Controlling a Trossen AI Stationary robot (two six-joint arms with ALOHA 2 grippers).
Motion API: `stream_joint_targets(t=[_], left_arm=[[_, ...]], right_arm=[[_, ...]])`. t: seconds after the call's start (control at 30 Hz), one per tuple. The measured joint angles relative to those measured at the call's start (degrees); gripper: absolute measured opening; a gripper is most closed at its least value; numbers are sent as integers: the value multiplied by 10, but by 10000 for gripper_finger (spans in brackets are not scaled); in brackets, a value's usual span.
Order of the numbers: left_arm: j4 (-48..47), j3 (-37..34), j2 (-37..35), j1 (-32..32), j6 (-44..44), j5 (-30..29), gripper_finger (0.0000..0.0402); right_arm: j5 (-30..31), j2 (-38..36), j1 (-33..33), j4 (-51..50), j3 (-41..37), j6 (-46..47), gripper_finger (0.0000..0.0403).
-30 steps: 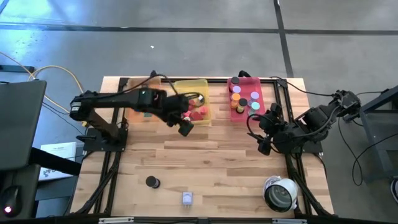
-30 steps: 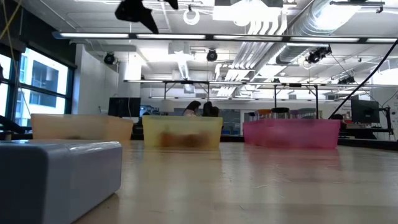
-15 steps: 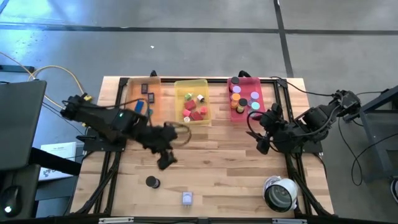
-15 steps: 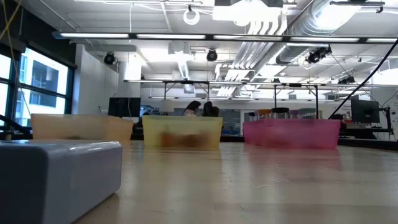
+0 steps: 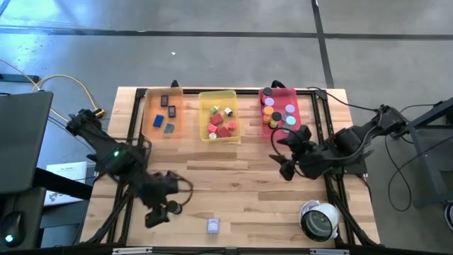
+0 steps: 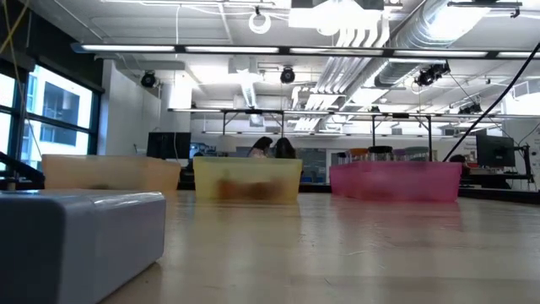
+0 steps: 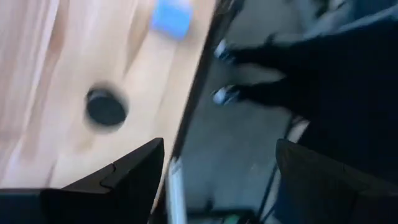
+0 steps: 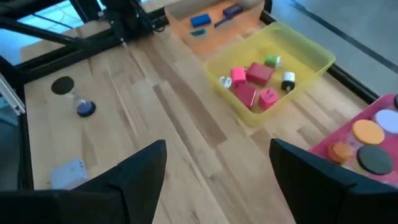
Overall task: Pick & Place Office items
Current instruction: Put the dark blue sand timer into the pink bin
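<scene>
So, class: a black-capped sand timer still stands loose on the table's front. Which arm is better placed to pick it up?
Probably the left. The left gripper hovers open right beside the black-capped sand timer, while the right gripper sits far across the table, near the pink tray.

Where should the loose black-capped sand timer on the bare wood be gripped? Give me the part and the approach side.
Grip the black-capped sand timer across its round rim, coming straight down from above. It stands upright on the table with free wood all around, so the fingers can likely straddle it. The open left gripper is nearest.
</scene>
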Motion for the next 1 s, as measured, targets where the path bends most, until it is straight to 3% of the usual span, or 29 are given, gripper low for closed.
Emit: stream_joint_targets(t=[0.23, 0.43, 0.7, 0.9, 1.0], left_arm=[[-152, 0, 1, -51, -110, -53, 301], [-177, 0, 7, -94, -189, -150, 301], [-202, -1, 52, -125, -225, -190, 301], [-220, -1, 94, -125, -233, -185, 301], [-220, -1, 107, -119, -315, -174, 301]], right_arm=[[-20, 43, -2, 44, 0, 0, 275], [0, 52, 5, 157, 0, -43, 275], [21, 52, 5, 226, 0, -54, 275], [22, 56, 5, 242, 0, -47, 275], [26, 59, 5, 248, 0, -47, 275]])
